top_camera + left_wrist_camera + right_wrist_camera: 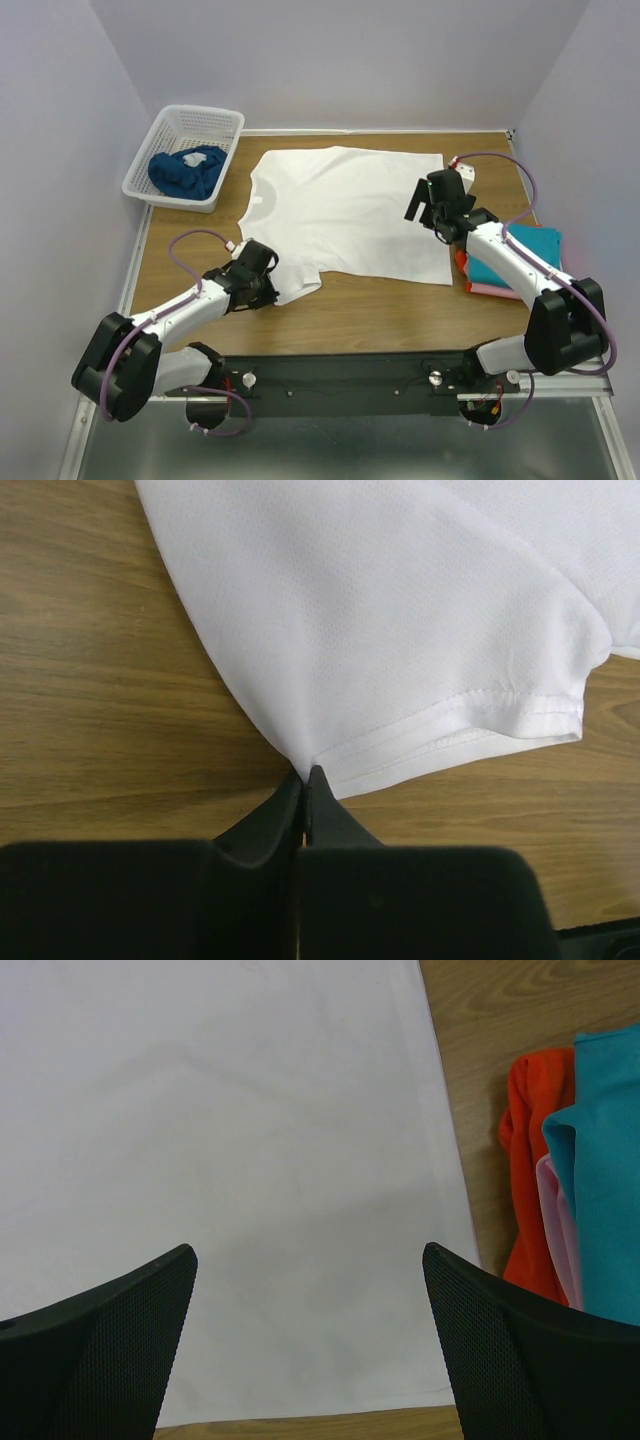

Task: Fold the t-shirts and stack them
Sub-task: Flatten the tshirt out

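Left fingers are pinched shut on the sleeve corner of the white t-shirt, which lies spread flat on the worktop. The right fingers stand parted above it. A folded stack sits beside it, and a dark blue t-shirt lies in the basket. This fold is judged barely begun.

The left arm reaches low and forward from its base toward the white shirt, ending at the sleeve nearest the bases. The left gripper sits at that sleeve's corner. Its fingers are pressed together, with the hem pinched between their tips. The right arm bends at the elbow and stretches in over the shirt's right side. The right gripper hangs above the cloth just inside that edge, pointing down, with its jaws spread wide and nothing between them.
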`<state>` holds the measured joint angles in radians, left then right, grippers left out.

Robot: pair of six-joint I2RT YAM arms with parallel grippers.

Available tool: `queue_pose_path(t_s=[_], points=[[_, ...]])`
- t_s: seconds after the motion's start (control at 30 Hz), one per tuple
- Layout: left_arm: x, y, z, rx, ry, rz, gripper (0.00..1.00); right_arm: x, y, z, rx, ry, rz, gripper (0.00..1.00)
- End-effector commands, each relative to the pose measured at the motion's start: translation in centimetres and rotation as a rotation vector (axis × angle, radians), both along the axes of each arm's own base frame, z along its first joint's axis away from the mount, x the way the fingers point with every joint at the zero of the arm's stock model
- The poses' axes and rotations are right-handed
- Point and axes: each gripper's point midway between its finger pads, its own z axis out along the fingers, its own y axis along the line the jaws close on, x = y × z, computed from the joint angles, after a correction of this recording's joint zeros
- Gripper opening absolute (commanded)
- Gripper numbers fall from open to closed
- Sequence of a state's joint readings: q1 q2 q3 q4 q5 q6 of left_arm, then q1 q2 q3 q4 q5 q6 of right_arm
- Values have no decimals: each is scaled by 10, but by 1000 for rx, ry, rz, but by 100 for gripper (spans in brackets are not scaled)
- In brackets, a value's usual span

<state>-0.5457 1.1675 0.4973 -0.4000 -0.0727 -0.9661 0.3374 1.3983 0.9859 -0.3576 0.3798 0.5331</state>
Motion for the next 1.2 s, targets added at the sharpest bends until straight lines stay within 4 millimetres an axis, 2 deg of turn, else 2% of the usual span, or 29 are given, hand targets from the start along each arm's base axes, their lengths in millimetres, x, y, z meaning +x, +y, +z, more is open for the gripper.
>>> queue_pose_path(t_s=[0.0,0.07,0.2,0.23,0.27,0.33,0.4,0.43,0.57,0.7,0.87,1.0,1.03,1.1,1.17], points=[[-18,6,-13,37,63,-27,0,-3,-8,-8,-39,14,-30,100],[-14,6,-9,33,45,-25,0,-3,-8,-8,-37,13,-34,100],[3,2,16,4,-64,-16,0,-12,-11,-8,-1,-1,-75,100],[7,1,21,-1,-87,-16,0,-21,-14,-17,2,16,-86,100],[10,0,26,-6,-111,-14,0,-26,-15,-11,16,-2,-93,100],[19,4,38,-4,-171,13,0,-36,-16,-15,42,-1,-98,100],[24,12,47,15,-215,51,0,-54,-12,-25,82,23,-74,100],[25,14,50,19,-226,67,0,-67,-12,-39,91,62,-63,100],[29,25,56,43,-252,132,0,-89,-5,-53,156,114,-40,100],[30,28,55,52,-257,142,0,-114,-22,-76,141,189,-162,100],[29,31,50,65,-243,165,0,-130,-37,-92,137,196,-278,100],[30,28,53,52,-254,157,0,-133,-51,-96,110,169,-358,89],[30,29,54,53,-256,162,0,-133,-56,-96,97,158,-383,82],[31,30,57,53,-264,163,0,-134,-58,-98,82,163,-391,73],[31,30,59,49,-269,164,0,-132,-58,-99,79,169,-392,69]])
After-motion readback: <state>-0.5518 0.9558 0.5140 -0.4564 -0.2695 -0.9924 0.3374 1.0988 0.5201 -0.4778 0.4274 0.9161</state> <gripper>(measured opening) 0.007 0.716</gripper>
